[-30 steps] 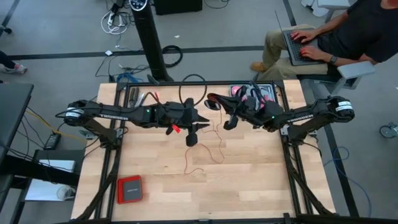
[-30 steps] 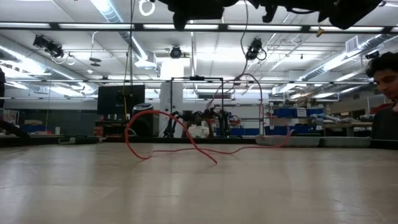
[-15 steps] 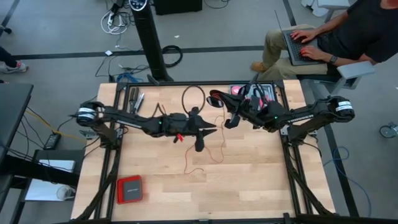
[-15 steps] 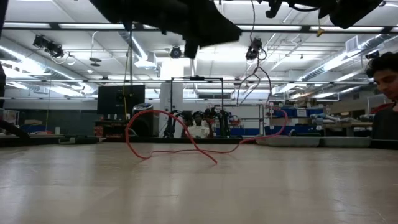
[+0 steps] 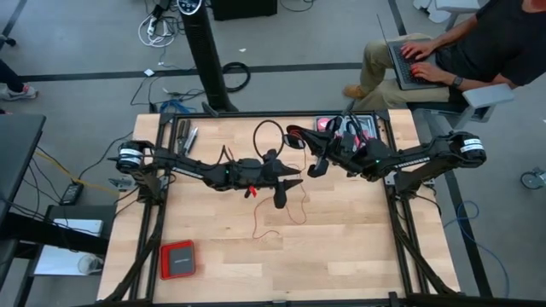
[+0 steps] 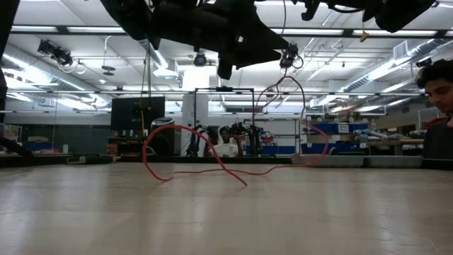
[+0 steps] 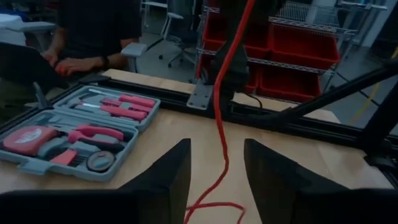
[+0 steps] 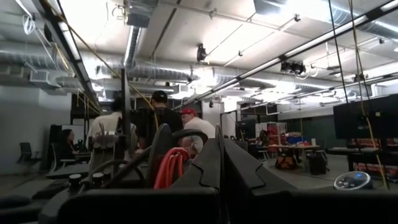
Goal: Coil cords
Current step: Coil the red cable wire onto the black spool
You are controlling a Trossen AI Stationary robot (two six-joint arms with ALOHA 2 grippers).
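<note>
Left claw [image 5: 286, 189] hangs mid-desk [image 5: 341, 247], fingers parted around the red cord [image 5: 281, 220], which trails across the desk. Right claw [image 5: 314, 162] seems clamped on its coil.

The cord [image 5: 286, 209] lies loose on the table [image 5: 341, 247] near its middle, rising to the right gripper [image 5: 317, 162] above the far half. The left gripper [image 5: 287, 184] hangs over the middle, just left of the right gripper. The tray [image 5: 363, 128] sits at the far right edge, the box [image 5: 178, 259] at the near left corner.
</note>
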